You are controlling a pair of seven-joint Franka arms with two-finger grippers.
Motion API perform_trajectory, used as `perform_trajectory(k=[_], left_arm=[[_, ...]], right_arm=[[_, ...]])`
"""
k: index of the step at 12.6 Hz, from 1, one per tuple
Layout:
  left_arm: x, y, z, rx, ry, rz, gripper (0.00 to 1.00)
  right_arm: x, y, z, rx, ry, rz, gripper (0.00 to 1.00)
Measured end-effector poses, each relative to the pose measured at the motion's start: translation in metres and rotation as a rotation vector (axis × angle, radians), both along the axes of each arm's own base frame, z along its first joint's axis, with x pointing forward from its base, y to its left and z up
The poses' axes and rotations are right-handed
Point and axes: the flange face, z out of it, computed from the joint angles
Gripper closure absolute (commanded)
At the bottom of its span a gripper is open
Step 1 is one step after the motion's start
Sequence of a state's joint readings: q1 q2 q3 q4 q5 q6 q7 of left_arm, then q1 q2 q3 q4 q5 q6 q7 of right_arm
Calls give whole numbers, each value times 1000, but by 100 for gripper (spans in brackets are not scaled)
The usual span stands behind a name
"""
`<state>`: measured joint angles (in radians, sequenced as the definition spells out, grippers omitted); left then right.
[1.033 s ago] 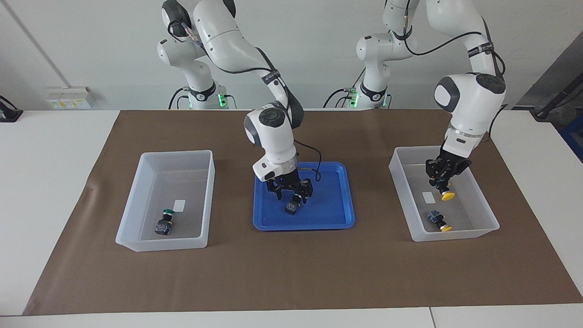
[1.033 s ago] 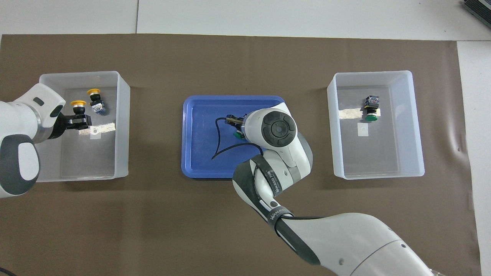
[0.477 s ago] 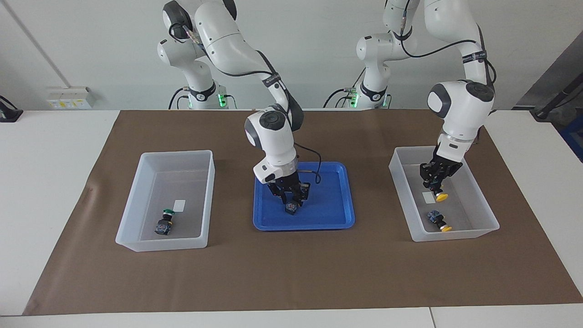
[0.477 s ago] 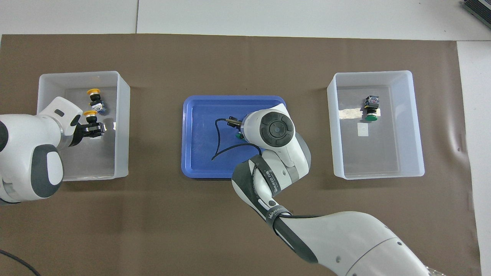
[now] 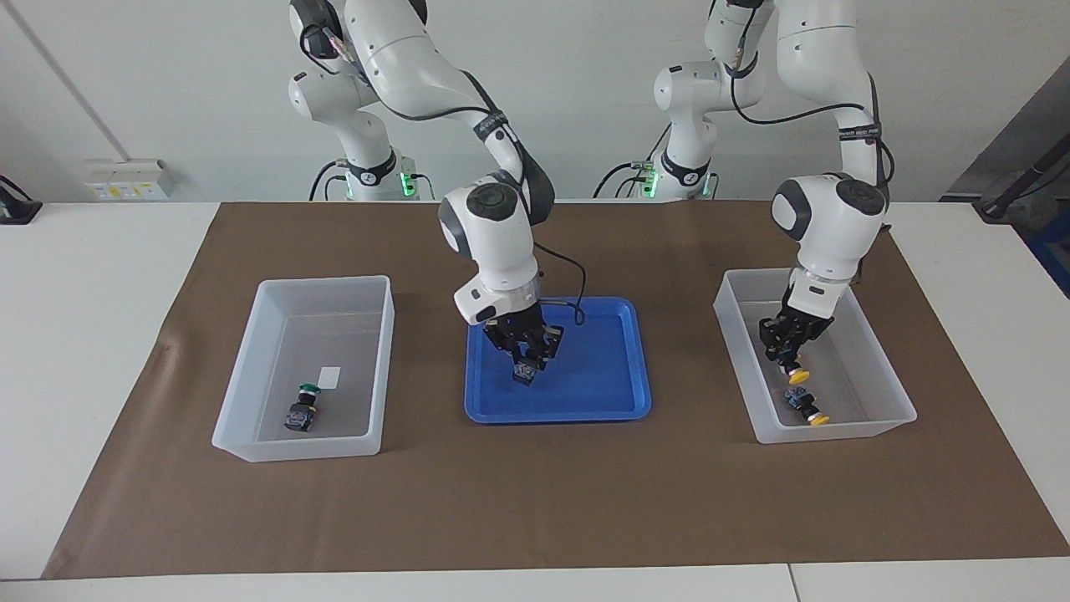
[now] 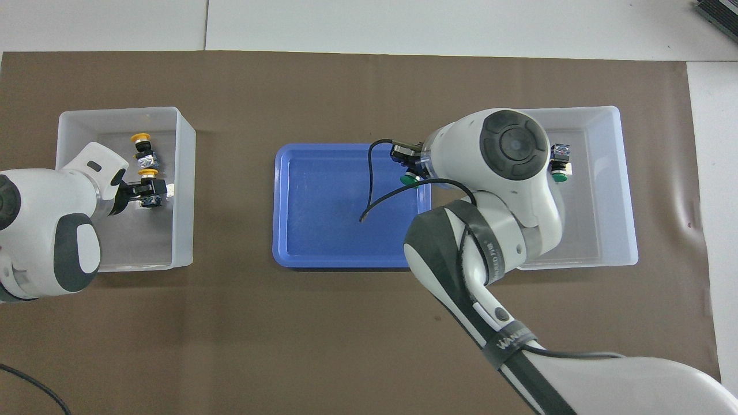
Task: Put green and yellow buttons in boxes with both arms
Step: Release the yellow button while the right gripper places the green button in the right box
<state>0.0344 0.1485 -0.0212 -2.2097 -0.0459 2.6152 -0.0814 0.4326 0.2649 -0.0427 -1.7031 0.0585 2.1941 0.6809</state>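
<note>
Right gripper (image 5: 525, 358): jaws closed on a green button (image 5: 525, 373), which hangs below the fingertips, black body down in the facing view, green cap (image 6: 409, 180) showing beside the wrist in the overhead view. The button is clear of the blue tray (image 5: 619, 401) floor and over the tray. The green box (image 5: 251, 393) lies from these jaws toward the right arm's end of the table, well apart, with bare brown mat (image 5: 435, 502) between tray and box. One green button (image 5: 301, 410) already lies in that box, so the carry is sideways along the table's length, then down over the box's tall wall.

Left gripper (image 5: 786, 355): jaws opening to release a yellow button (image 5: 797, 376), long axis tilted, yellow cap pointing down and away from the robots. It is inside the yellow box (image 5: 894, 410), low between the walls. Whether the cap touches the floor, I cannot tell. A second yellow button (image 5: 807, 405) lies on the box floor just beside the one being released, farther from the robots. In the overhead view the two caps sit close together.

Judgement: the left arm's release is under way, and its button is already within the walls. The right arm's button needs the full traverse. Risk: the dropped yellow button may land against its neighbour.
</note>
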Motion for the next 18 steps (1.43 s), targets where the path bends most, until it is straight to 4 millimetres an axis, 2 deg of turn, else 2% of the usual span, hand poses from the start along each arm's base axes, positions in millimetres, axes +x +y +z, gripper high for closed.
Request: perform_trajectory(k=[2, 3, 5, 6, 7, 9, 12, 14, 15, 17, 18], left_arm=[[9, -2, 16, 6, -33, -25, 0], [12, -4, 25, 14, -49, -55, 0], [13, -7, 44, 28, -65, -111, 0], [11, -11, 54, 32, -64, -134, 0], [8, -19, 64, 33, -60, -156, 0], [-1, -44, 89, 30, -27, -204, 0], [-7, -72, 149, 26, 32, -261, 0], [-8, -82, 189, 43, 68, -292, 0], [-9, -84, 209, 46, 85, -300, 0], [-10, -84, 253, 47, 102, -305, 0], [-10, -82, 269, 48, 105, -304, 0]], right_arm=[[9, -71, 24, -42, 11, 78, 100], [14, -109, 25, -65, 21, 128, 100], [18, -176, 10, -98, 45, 219, 100], [15, -201, -3, -108, 67, 255, 100], [10, -218, -17, -113, 91, 287, 100], [-2, -237, -48, -119, 106, 327, 100], [-21, -243, -100, -131, 77, 339, 100], [-31, -240, -120, -127, 80, 338, 100], [-33, -240, -125, -119, 86, 333, 93], [-34, -240, -131, -118, 74, 327, 36], [-35, -240, -134, -116, 75, 325, 18]])
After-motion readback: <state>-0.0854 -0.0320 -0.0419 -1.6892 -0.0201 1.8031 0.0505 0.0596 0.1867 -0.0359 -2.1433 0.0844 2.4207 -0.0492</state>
